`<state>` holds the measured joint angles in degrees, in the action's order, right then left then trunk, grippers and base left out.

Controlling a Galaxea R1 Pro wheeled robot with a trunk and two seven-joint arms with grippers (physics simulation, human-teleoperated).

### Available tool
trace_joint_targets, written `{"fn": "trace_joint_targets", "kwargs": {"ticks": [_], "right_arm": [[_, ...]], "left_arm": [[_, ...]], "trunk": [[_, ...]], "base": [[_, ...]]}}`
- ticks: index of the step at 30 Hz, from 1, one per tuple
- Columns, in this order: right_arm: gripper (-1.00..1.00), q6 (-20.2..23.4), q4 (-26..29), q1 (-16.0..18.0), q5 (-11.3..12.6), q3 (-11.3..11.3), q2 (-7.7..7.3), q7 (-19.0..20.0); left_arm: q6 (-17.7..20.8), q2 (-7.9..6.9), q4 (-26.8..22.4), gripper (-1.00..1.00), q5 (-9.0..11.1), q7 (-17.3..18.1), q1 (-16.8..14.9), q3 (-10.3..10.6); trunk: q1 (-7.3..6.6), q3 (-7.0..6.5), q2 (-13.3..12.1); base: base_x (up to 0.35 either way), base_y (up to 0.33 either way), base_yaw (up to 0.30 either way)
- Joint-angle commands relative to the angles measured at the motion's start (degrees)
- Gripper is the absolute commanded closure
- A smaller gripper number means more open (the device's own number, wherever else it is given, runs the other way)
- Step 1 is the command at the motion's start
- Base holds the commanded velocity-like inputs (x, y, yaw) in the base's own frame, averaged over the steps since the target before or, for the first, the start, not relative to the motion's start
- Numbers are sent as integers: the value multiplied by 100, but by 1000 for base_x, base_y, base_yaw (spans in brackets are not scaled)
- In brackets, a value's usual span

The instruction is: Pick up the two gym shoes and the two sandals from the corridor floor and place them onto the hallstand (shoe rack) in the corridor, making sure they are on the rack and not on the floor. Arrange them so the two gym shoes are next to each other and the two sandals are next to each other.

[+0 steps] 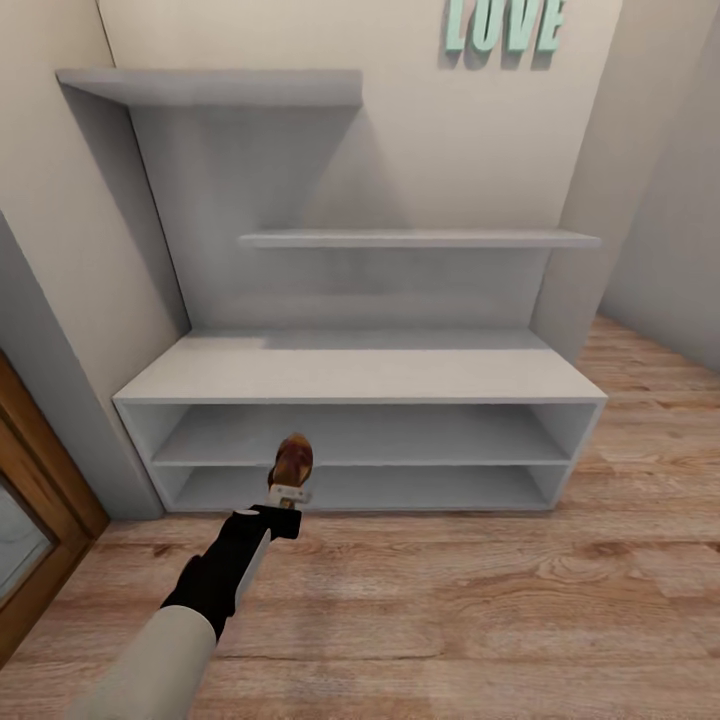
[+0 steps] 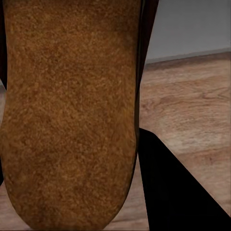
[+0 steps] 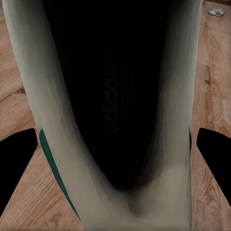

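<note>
**Sandal at the rack's mouth, gym shoe carried in the other arm**

The left gripper grips a brown sandal, its long axis pointing into the hallstand, level with the lower open shelves just ahead. All shelves visible stand bare. In the right wrist view a gym shoe sits between the black fingers, apparently clamped. A second gym shoe lies far off on the corridor floor. Likely next move: push the sandal forward onto a shelf.
</note>
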<state>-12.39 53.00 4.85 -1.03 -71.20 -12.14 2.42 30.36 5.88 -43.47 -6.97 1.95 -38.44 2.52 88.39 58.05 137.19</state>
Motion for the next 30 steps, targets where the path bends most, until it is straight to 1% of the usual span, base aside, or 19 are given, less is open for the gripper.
{"fn": "trace_joint_targets", "kwargs": {"ticks": [1,15,16,23,30], "right_arm": [[100,-16,-5,7,-11,-20,-4,27],[100,-14,19,7,-37,-33,-47,37],[100,-15,21,7,-42,-36,-52,33],[100,-21,26,4,-54,-57,-44,22],[100,-23,26,-1,-55,-61,-34,22]], "left_arm": [[50,1,-11,100,-78,34,-4,2],[84,-6,-13,100,-78,33,-6,-15],[84,-10,-13,100,-81,33,-6,-16],[77,-25,-20,100,-97,33,8,30],[63,-29,-23,100,-106,19,12,-10]], "trunk": [[21,32,44],[329,410,605],[331,439,607],[331,449,607],[331,449,607]], "base": [[0,0,0],[0,0,0],[0,0,0],[0,0,0],[41,0,0]]}}
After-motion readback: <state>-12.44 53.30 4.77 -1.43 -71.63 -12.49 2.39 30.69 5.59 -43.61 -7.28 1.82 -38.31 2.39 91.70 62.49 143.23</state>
